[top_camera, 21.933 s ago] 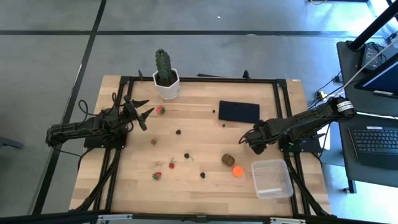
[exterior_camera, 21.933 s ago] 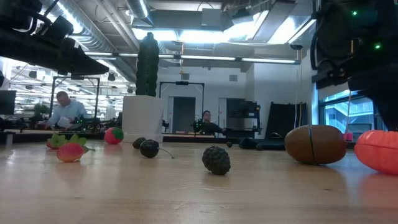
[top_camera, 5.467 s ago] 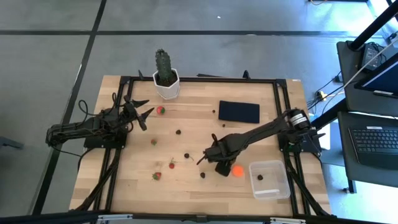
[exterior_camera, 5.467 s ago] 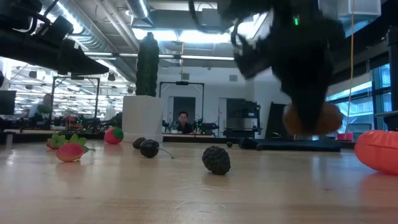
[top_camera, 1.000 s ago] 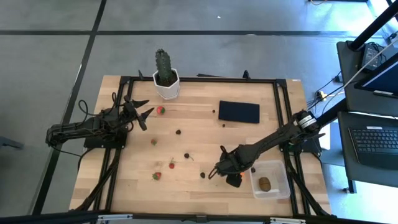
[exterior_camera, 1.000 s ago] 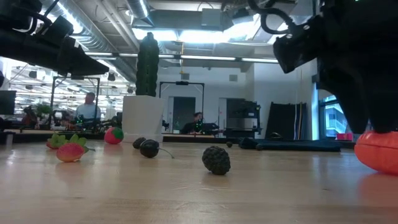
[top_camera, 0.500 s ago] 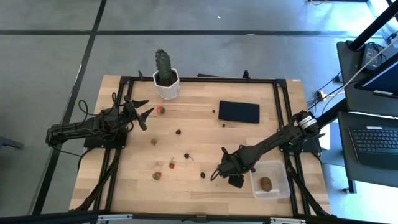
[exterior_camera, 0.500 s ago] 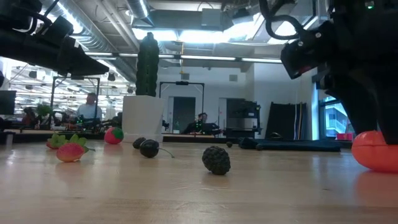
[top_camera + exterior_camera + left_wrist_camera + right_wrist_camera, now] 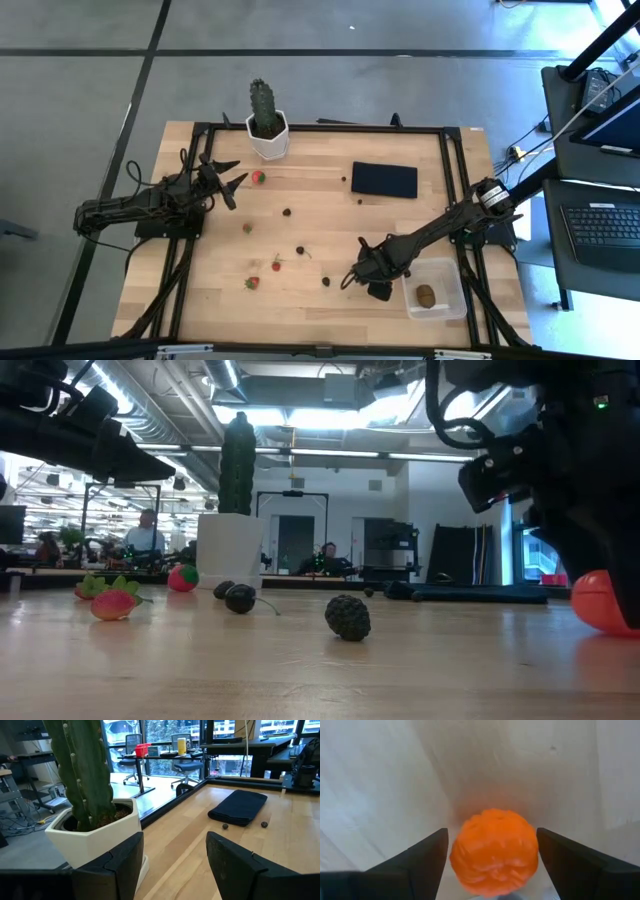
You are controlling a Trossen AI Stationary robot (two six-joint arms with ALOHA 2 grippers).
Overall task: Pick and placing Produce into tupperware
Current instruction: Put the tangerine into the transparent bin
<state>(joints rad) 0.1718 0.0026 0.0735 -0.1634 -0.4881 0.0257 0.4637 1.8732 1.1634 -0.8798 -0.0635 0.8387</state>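
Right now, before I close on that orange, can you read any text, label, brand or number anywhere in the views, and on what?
None readable.
Orange ball between the right gripper fingers: no label.
Tupperware, black rectangle, cactus pot: no print visible.
Laptop screen at the high view's edge: too small to read.

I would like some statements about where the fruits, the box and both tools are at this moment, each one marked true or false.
1. The brown kiwi lies inside the clear box. True.
2. The orange ball sits between the fingers of the right tool. True.
3. The right tool is shut on the orange ball. False: its fingers stand apart on both sides of the ball.
4. The left tool holds a strawberry. False: it is open and empty, near the red strawberry by the cactus pot.
5. Strawberries lie on the wood outside the box. True.
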